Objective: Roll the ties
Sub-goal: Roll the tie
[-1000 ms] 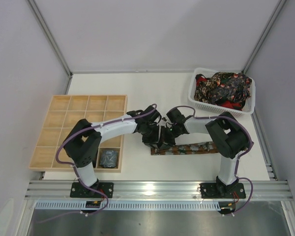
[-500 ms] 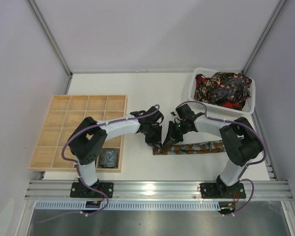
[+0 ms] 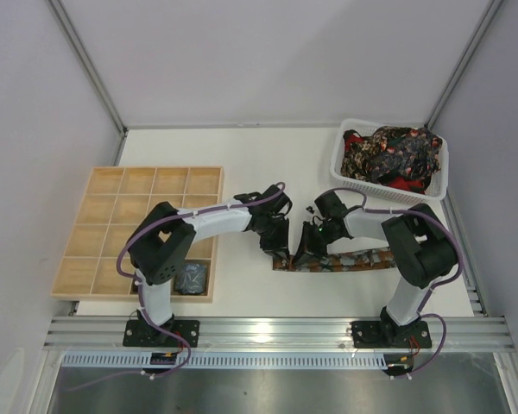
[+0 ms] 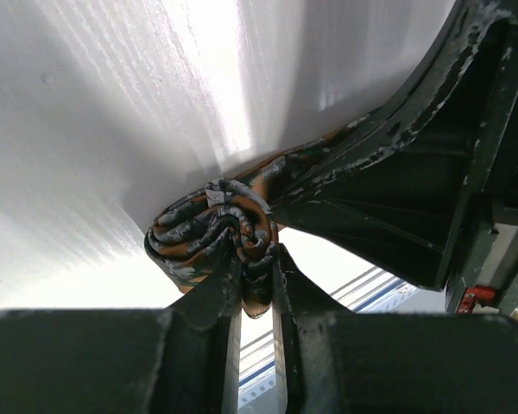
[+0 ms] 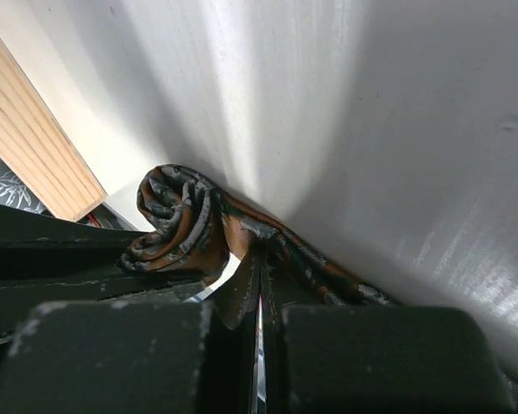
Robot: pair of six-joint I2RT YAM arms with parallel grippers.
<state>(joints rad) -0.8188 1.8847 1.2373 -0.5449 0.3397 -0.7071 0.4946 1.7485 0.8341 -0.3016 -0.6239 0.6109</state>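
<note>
Left gripper jaws near-closed, nipping tie coil edge; right gripper jaws fully closed against tail, coil's 3 o'clock. My worry: shallow nip slips, coil unwinds.

A pale wooden grid tray is lying left on the white table, a white plastic mesh basket far right, a long brown patterned tie stretching between, nearer the front.
</note>
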